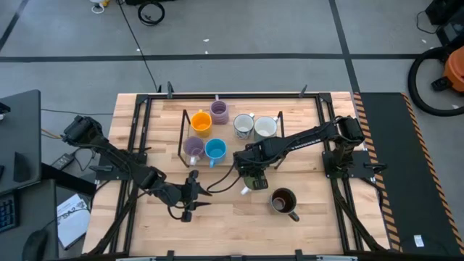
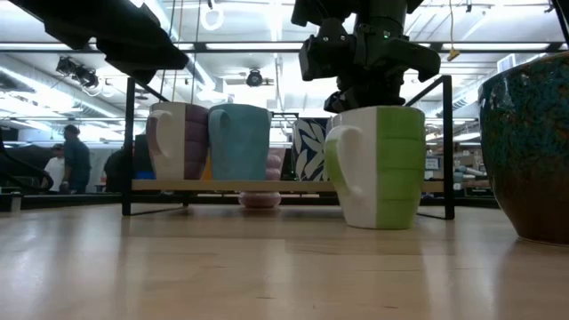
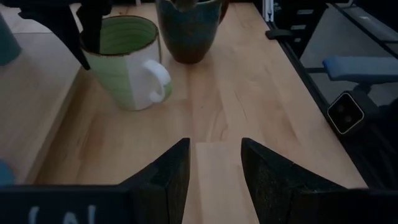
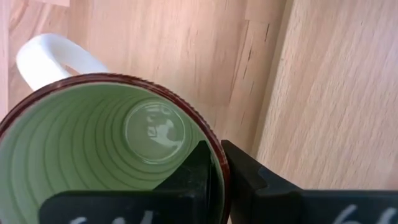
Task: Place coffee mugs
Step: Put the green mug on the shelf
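Observation:
The green-and-white mug [image 2: 378, 164] stands upright on the table just in front of the black wire rack [image 2: 284, 186]. My right gripper [image 4: 215, 155] is above it, shut on its rim; in the high view the gripper [image 1: 252, 176] covers most of the mug. The dark brown mug [image 1: 284, 201] stands on its base nearer the table's near edge. Orange [image 1: 201, 123], patterned white [image 1: 243, 125], pale white [image 1: 265, 127], lavender [image 1: 193, 148] and blue [image 1: 215, 150] mugs stand on the rack; a purple mug stands on the table behind it. My left gripper [image 3: 214, 168] is open, low over bare table left of the green mug [image 3: 127, 59]. My right gripper pinches the green mug's rim [image 4: 219, 163] on the side opposite the white handle [image 4: 53, 59]. One finger is inside the mug and one outside. The fingers come from above, pointing down. The mug stands upright with its base on the table [image 2: 378, 224].
The rack's wire frame [image 1: 181, 138] rises beside the green mug on its far side. The dark brown mug [image 2: 533, 142] stands close on the right. Bare wooden table [image 1: 232, 217] lies along the near edge. People stand in the room beyond [image 2: 71, 160].

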Robot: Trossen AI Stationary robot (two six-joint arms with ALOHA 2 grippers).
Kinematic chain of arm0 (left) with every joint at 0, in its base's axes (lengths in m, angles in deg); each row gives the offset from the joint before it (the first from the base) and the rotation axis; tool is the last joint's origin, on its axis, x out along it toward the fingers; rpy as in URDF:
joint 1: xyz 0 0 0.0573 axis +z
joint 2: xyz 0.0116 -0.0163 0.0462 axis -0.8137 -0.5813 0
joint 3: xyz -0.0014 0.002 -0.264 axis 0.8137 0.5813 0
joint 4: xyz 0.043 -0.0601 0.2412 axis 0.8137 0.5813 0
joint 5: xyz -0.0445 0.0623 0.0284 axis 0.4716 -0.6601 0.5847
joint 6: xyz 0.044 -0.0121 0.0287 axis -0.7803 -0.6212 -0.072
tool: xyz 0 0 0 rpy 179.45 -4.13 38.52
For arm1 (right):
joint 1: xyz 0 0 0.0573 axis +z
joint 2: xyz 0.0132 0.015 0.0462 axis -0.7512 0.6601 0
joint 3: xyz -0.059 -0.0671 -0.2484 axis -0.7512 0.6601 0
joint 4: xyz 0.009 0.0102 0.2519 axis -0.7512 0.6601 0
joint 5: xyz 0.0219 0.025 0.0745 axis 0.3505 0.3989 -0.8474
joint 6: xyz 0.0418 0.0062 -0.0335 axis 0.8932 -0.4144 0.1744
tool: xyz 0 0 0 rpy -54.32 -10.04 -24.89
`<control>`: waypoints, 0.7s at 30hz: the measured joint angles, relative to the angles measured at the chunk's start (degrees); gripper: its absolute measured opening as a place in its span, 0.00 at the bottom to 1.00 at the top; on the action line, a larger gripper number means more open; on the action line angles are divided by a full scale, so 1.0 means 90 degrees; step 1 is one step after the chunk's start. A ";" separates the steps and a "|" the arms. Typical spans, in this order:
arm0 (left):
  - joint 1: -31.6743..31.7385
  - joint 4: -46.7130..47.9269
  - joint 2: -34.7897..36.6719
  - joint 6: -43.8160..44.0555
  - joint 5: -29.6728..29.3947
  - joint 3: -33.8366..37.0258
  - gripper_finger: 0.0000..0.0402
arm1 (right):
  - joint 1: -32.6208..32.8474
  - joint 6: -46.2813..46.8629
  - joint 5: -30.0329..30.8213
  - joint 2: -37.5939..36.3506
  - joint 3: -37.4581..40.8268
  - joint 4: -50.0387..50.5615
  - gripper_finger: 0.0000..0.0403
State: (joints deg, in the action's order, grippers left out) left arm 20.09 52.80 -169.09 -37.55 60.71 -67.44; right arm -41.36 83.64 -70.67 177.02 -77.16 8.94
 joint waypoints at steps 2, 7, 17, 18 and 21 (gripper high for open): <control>0.0001 -0.0001 0.0000 0.0001 -0.0008 0.0000 0.37 | 0.0000 -0.0006 0.0000 0.0000 0.0000 -0.0015 0.10; -0.0003 0.0026 0.0001 0.0035 0.0054 0.0000 0.37 | 0.0002 -0.0099 0.0000 0.0000 0.0000 -0.0056 0.08; -0.0043 0.0235 0.0073 0.0205 0.0413 0.0000 0.37 | 0.0092 -0.0362 0.0036 0.0012 -0.0120 -0.0010 0.09; -0.0042 0.0231 0.0073 0.0205 0.0411 0.0000 0.37 | 0.0099 -0.0364 0.0036 0.0012 -0.0185 0.0000 0.09; -0.0042 0.0232 0.0073 0.0207 0.0411 0.0000 0.37 | 0.0100 -0.0414 0.0032 0.0012 -0.0459 0.0149 0.08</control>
State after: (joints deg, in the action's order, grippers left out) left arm 19.72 54.89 -168.44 -35.68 64.41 -67.44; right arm -40.47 79.91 -70.38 177.13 -81.30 10.28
